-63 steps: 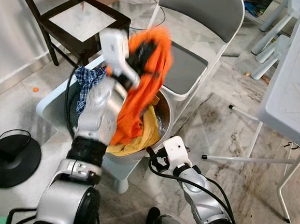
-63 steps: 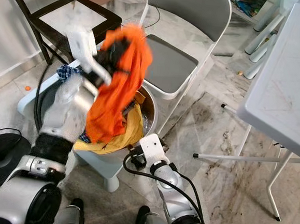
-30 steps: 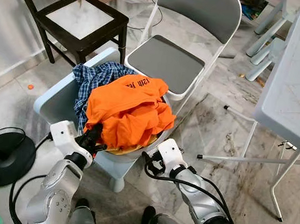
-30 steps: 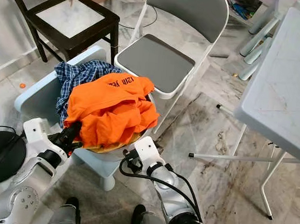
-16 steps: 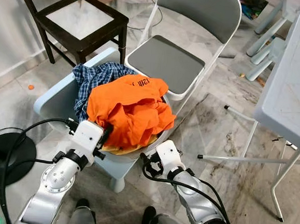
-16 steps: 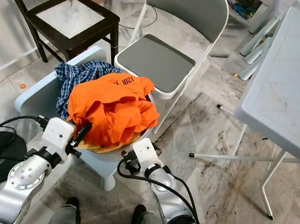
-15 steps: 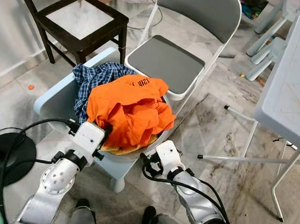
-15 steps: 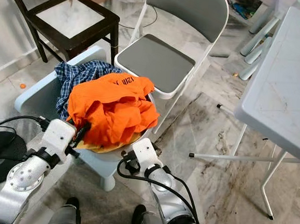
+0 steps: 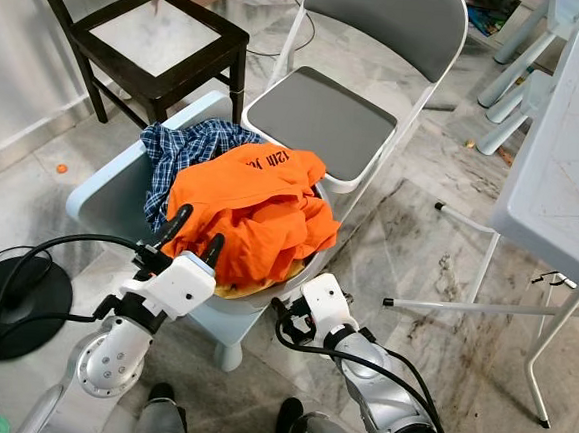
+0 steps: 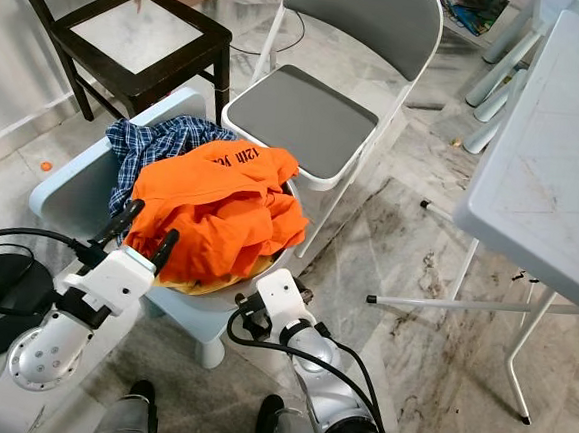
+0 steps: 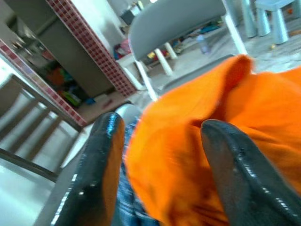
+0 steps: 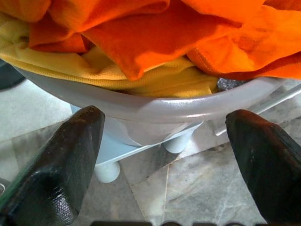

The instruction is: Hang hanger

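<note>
hanger isn't visible; perhaps buried under laundry. left gripper (image 9: pixel 194 233), fingers spread and empty, sits at the orange shirt's (image 9: pixel 255 204) 7 o'clock edge. right gripper (image 12: pixel 162 127), wide apart, below the basin (image 12: pixel 155 109). dig gently.

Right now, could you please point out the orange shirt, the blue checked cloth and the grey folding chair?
orange shirt (image 9: pixel 255 209), left eye view, middle of the crumpled top.
blue checked cloth (image 9: pixel 180 148), left eye view, the bunched part behind the orange shirt.
grey folding chair (image 9: pixel 322 119), left eye view, centre of the seat.
</note>
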